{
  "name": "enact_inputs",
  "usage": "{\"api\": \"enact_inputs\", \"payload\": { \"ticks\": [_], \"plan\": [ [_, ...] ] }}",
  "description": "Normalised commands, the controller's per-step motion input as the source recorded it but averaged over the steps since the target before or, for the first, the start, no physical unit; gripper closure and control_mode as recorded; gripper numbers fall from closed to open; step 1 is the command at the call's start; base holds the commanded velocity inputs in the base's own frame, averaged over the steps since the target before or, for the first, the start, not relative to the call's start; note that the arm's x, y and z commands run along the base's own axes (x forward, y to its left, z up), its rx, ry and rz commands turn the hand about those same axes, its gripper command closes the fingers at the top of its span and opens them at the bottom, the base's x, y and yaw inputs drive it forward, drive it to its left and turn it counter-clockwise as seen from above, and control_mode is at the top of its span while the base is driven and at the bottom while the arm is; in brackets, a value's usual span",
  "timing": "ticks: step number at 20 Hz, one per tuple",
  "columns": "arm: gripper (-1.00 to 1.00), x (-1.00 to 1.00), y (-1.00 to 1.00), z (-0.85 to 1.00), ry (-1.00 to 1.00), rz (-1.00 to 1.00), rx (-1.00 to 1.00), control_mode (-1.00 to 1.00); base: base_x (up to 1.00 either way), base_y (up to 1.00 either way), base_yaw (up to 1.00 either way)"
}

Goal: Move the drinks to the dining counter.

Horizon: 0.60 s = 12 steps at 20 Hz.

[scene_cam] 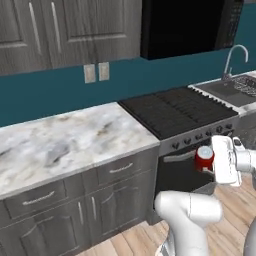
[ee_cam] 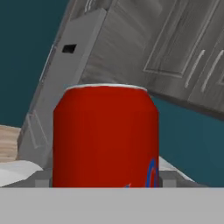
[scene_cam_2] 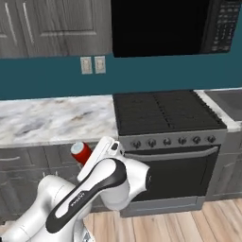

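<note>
The red soda can [ee_cam: 105, 135], one in number, sits between the two finger tips of the gripper [ee_cam: 105, 181] at the centre of the hand view, its silver rim upward in that frame; the jaws are clamped on its sides. In the left base view the can [scene_cam: 204, 159] shows at the right middle of the frame, against the white hand, in front of the oven door and off the floor. In the right base view it [scene_cam_2: 81, 152] shows at the lower left of centre, peeking from behind the white arm, below the edge of the marble top.

Going left to right across the left base view: two grey upper cabinet doors [scene_cam: 65, 30] fill the upper left, two wall plates [scene_cam: 96, 72] sit side by side on the teal backsplash [scene_cam: 50, 92], and the broad marble top [scene_cam: 65, 140] runs across the left half, over grey drawers [scene_cam: 122, 169]. Next comes one black cooktop stove [scene_cam: 175, 110] with a row of knobs at its front, under one dark microwave [scene_cam: 190, 25]. At the far right one sink [scene_cam: 230, 90] has a curved tap [scene_cam: 235, 57].
</note>
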Motion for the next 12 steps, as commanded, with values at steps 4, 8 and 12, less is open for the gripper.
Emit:
{"api": "enact_inputs", "payload": {
  "ticks": [4, 8, 12],
  "plan": [
    [1.0, 0.0, 0.0, 0.0, 0.0, 0.0, 0.0, 1.0, 0.0, -0.55, -0.61],
    [1.0, 0.0, 0.0, 0.0, 0.0, 0.0, 0.0, 1.0, -0.09, -0.43, -0.54],
    [1.0, 0.0, 0.0, 0.0, 0.0, 0.0, 0.0, 1.0, -0.53, -0.25, -0.39]
  ]
}}
